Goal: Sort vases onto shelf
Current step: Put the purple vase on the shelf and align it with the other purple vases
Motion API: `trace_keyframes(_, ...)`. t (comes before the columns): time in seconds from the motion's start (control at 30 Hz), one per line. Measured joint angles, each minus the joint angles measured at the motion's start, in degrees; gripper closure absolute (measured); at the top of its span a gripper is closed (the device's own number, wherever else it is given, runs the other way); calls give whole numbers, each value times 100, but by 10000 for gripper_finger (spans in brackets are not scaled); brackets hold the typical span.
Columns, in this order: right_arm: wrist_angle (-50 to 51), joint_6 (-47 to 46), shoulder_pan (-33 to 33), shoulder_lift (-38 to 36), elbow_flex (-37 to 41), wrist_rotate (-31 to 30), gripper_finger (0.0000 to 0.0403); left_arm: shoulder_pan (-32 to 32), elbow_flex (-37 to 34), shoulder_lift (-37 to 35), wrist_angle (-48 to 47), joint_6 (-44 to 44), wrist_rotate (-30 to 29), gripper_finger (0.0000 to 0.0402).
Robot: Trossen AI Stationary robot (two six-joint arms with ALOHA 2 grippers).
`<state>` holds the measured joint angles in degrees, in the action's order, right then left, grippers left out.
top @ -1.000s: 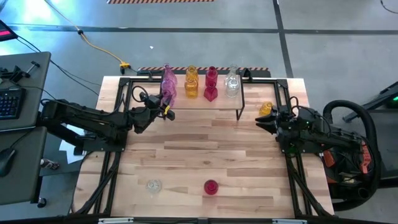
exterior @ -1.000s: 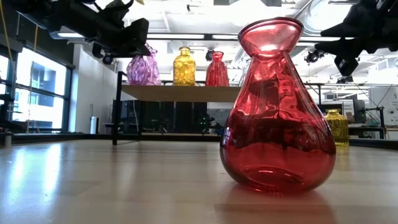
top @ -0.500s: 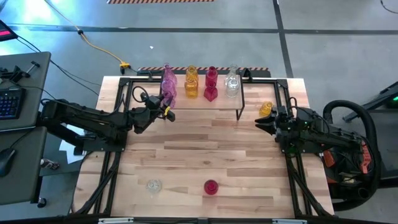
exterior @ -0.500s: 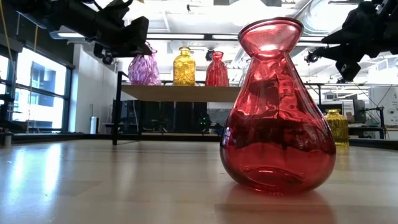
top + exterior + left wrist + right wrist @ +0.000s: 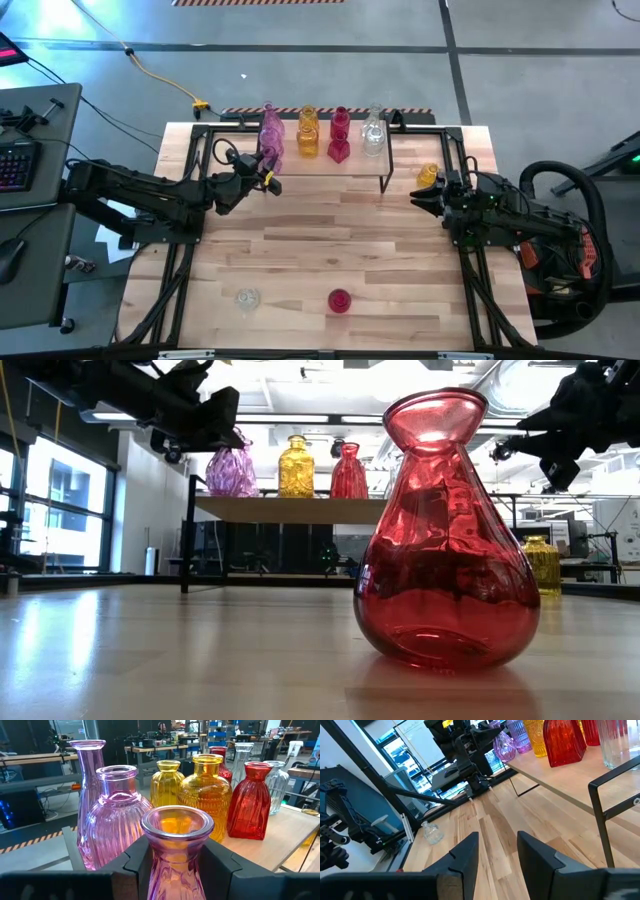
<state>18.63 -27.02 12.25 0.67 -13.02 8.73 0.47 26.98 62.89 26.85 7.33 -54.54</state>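
Gripping pink vase (image 5: 177,852), left gripper (image 5: 262,180) level, by shelf (image 5: 352,163)

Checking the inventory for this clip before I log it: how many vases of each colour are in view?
Pink vases: 3 (2 on the shelf, 1 in the left gripper)
Amber vases: 3 (2 on the shelf, 1 on the table)
Red vases: 3 (2 shelf, 1 table)
Clear vases: 3 (2 shelf, 1 table)
Total: 12
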Motion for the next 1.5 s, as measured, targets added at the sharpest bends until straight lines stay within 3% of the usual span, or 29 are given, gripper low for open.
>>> trace_keyframes(1.5,0,-1,-1,2,0,-1,284,81,-4,2,0,77,168,283)
